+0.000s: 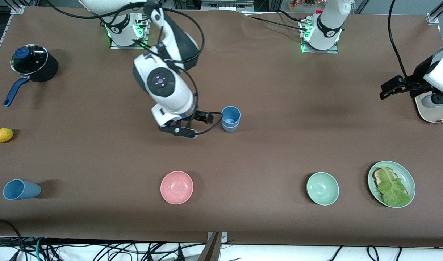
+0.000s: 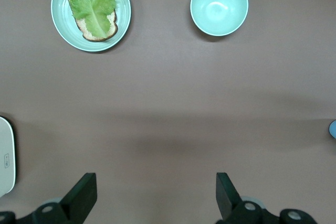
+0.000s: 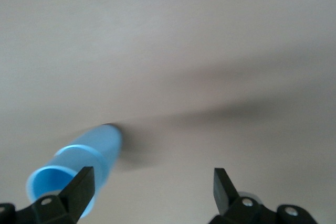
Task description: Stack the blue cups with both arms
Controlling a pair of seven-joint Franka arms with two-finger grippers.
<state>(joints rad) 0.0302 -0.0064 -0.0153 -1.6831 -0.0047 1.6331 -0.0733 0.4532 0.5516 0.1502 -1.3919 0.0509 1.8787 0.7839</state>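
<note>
A sky blue cup (image 1: 230, 119) stands upright near the table's middle. A line runs round its lower wall, and I cannot tell whether a second cup is nested with it. In the right wrist view the cup (image 3: 79, 163) shows beside one finger. My right gripper (image 1: 197, 125) is open and empty, high above the table beside this cup, toward the right arm's end (image 3: 152, 184). A slate blue cup (image 1: 21, 189) lies on its side near the front camera at the right arm's end. My left gripper (image 1: 389, 88) waits open and empty at the left arm's end (image 2: 156, 192).
A pink bowl (image 1: 176, 187), a pale green bowl (image 1: 322, 188) (image 2: 219, 5) and a green plate (image 1: 406, 174) (image 2: 59, 24) with bread and lettuce lie near the front camera. A lidded pot (image 1: 29, 63) and a yellow fruit (image 1: 2, 135) are at the right arm's end. A white device (image 1: 433, 108) is under the left arm.
</note>
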